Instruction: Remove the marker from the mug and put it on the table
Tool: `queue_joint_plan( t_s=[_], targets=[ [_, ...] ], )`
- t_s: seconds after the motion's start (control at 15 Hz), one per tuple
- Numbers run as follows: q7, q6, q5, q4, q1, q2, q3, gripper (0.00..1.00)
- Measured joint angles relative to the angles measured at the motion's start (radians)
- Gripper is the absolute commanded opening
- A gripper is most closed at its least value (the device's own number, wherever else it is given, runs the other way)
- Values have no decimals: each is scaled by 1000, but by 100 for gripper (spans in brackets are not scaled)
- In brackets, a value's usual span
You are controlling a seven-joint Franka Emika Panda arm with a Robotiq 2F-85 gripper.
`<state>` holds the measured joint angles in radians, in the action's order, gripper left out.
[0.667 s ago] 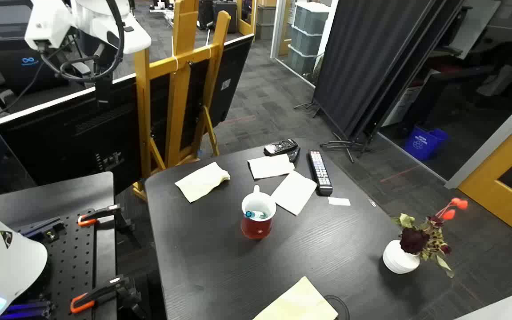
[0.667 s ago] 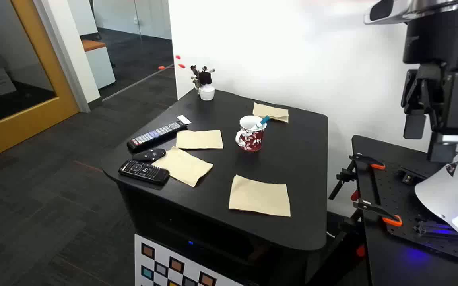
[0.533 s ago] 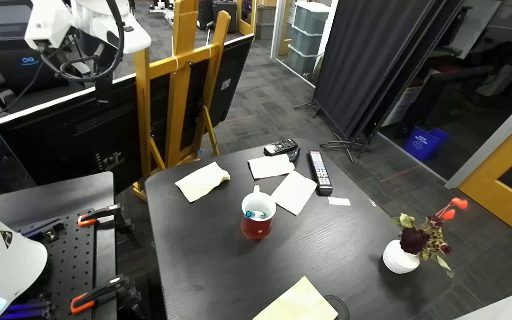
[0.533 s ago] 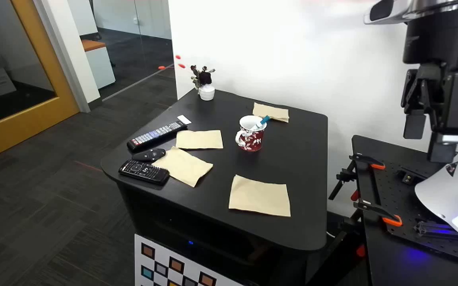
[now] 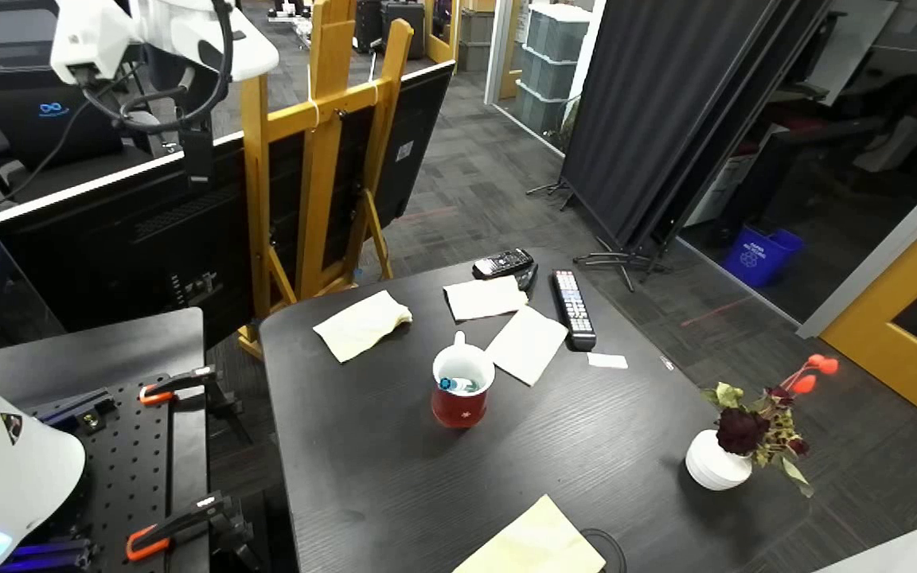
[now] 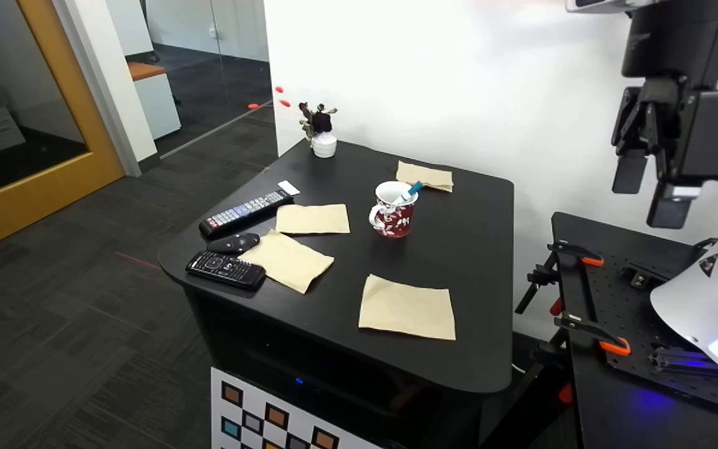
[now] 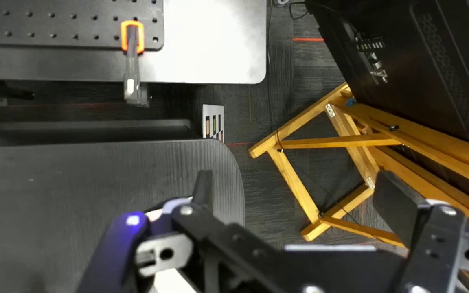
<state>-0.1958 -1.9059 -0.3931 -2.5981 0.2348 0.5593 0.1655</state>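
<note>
The red mug [image 5: 458,407] with a white inside stands upright on the dark table [image 5: 379,461]; the mug [image 6: 394,221] and table [image 6: 459,262] show in both exterior views. The marker [image 6: 415,188] leans inside the mug, its teal end above the rim; it also shows in an exterior view [image 5: 457,385]. My gripper [image 6: 650,190] is high and away from the mug, near the robot's base side. In the wrist view the gripper [image 7: 300,195] has its fingers wide apart with nothing between them. There the table corner [image 7: 75,179] shows; the mug and marker cannot be made out.
Several paper sheets [image 6: 407,308] lie around the mug. Remotes [image 6: 247,212] lie along a table edge. A white flower pot [image 5: 717,460] stands at another edge. A wooden easel [image 7: 295,183] with a screen stands beside the table. Orange-tipped clamps [image 5: 180,525] hold the robot's base plate.
The arm and gripper have shifted slightly, moving up and to the left in one exterior view and slightly to the right in another. The mug and marker have not moved.
</note>
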Motion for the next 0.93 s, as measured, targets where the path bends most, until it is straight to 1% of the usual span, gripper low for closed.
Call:
queue_joint_plan(
  t_s=[0.13,0.33,0.47,0.67,0.8,0.93],
  targets=[
    [42,14,66,24,-26,20,-25,100],
    [130,52,169,69,-78,44,-83,100],
    [196,71,237,94,-111,47,-122,100],
    [307,70,330,111,-148,41,-171,100],
    [370,59,375,114,-162,31,-197,100],
    [397,47,393,114,-168,20,-213,100]
  ],
)
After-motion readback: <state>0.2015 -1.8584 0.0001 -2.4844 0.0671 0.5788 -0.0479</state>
